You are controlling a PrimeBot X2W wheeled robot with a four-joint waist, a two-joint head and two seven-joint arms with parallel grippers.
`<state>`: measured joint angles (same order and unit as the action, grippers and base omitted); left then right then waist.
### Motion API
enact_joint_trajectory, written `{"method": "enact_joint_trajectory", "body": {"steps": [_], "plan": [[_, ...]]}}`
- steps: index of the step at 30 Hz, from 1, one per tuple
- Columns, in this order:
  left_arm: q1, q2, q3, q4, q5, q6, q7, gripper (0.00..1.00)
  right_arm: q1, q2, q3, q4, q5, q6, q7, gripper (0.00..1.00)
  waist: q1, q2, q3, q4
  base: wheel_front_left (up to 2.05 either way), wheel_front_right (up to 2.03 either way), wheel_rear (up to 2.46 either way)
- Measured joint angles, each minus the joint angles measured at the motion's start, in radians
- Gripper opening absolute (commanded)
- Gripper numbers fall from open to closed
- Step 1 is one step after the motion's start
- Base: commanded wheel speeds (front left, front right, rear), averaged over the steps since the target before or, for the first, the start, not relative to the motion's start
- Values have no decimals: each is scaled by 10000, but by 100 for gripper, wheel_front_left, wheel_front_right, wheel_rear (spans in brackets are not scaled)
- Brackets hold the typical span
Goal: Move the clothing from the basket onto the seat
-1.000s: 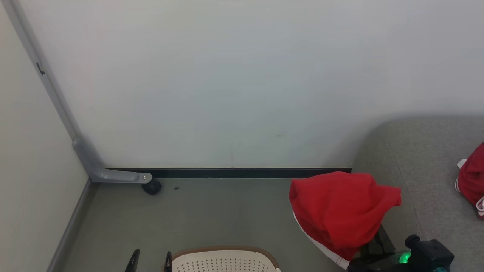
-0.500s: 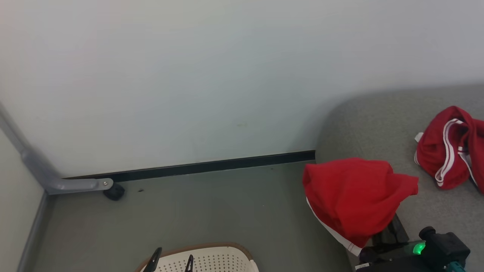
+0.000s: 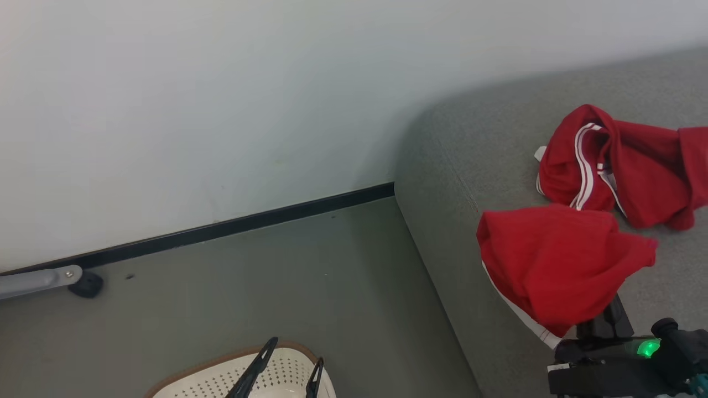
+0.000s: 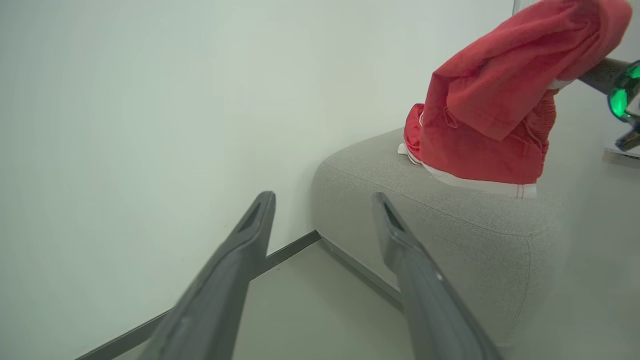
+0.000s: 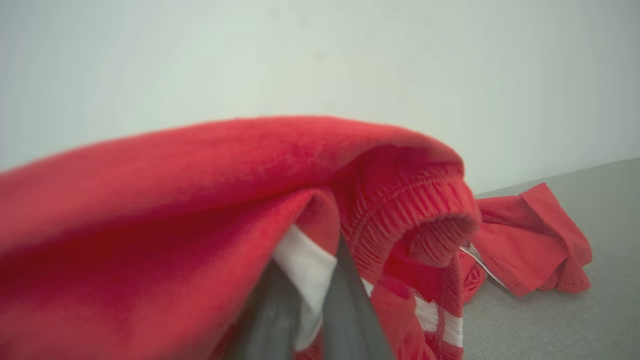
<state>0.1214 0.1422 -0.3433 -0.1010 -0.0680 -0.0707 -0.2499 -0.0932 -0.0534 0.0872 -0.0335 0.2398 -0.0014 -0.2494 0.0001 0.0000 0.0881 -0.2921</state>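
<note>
Seat point(image 3: 470, 149): grey woven upholstery, rounded corner. Basket point(image 3: 210, 380): cream perforated plastic, brown braided rim. I count two red garments, one basket, one seat. Held garment point(image 3: 558, 265): soft knit, ribbed waistband, white hem with thin stripes. It drapes over right gripper point(image 5: 310, 300), whose jaws I read as pinched together on white panel, above seat's near edge. Second garment point(image 3: 625, 166): crumpled on seat just behind, white side stripes. Left gripper point(image 4: 322, 196): jaws wide apart, fingers crossing basket in head view.

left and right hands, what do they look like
The left hand has two long, dark grey, tapered fingers with slotted tips. The right hand has like dark grey fingers on a black body with a round glowing green light.
</note>
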Motion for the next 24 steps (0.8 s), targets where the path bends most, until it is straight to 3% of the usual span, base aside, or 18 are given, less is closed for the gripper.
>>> {"method": "enact_joint_trajectory", "body": {"steps": [10, 24], "plan": [[-216, -12, -150, -316, 23, -102, 0, 100, -42, 36, -546, -347, -105, -98, -2, 0, 0, 0, 840, -874, 0, 0, 0], [-863, 629, -163, -765, 278, -357, 0, 100, -40, 113, -1005, -656, -127, -428, -2, 0, 1, 1, 2151, -1740, 0, 0, 0]]}}
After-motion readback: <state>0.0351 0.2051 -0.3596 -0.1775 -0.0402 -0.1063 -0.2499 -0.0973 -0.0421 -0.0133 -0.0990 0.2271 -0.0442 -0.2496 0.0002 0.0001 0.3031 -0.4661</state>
